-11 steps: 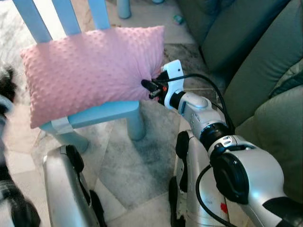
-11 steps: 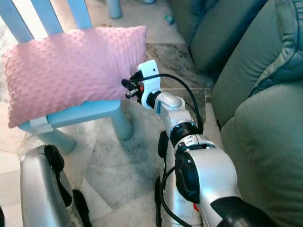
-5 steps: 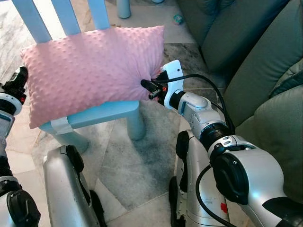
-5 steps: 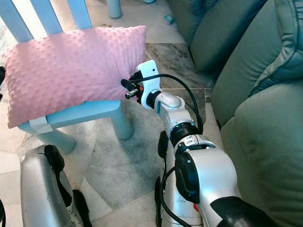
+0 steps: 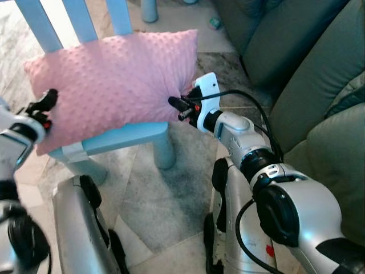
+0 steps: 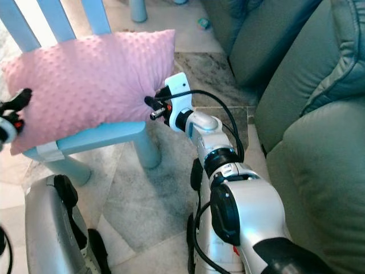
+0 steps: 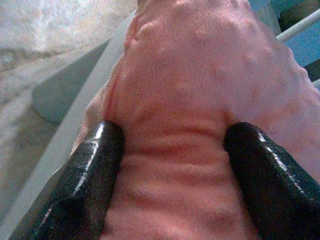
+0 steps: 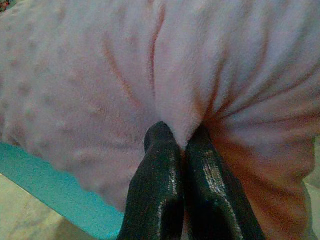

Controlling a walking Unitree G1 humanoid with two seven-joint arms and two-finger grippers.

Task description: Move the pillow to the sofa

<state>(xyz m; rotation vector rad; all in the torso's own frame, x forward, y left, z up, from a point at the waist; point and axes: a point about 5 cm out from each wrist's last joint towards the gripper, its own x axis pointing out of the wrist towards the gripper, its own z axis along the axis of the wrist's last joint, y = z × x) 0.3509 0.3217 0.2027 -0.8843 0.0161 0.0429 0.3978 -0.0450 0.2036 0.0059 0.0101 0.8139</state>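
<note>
The pink pillow (image 5: 114, 85) lies on the seat of a blue chair (image 5: 122, 138), leaning on its slats, with the green sofa (image 5: 319, 85) to the right. The right claw (image 5: 175, 104) is pinched tight on a fold at the pillow's right edge. The left claw (image 7: 170, 165) straddles the left edge, fingers (image 7: 92, 170) spread wide around the fabric.

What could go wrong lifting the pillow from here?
1. The right pincer is shut on only a thin fold of the pink pillow; the fabric may slip out under load.
2. The left pincer is open, its fingers straddling the other end, so a lift now would probably be one-sided.
3. The pillow leans on the blue chair slats and might snag.
</note>
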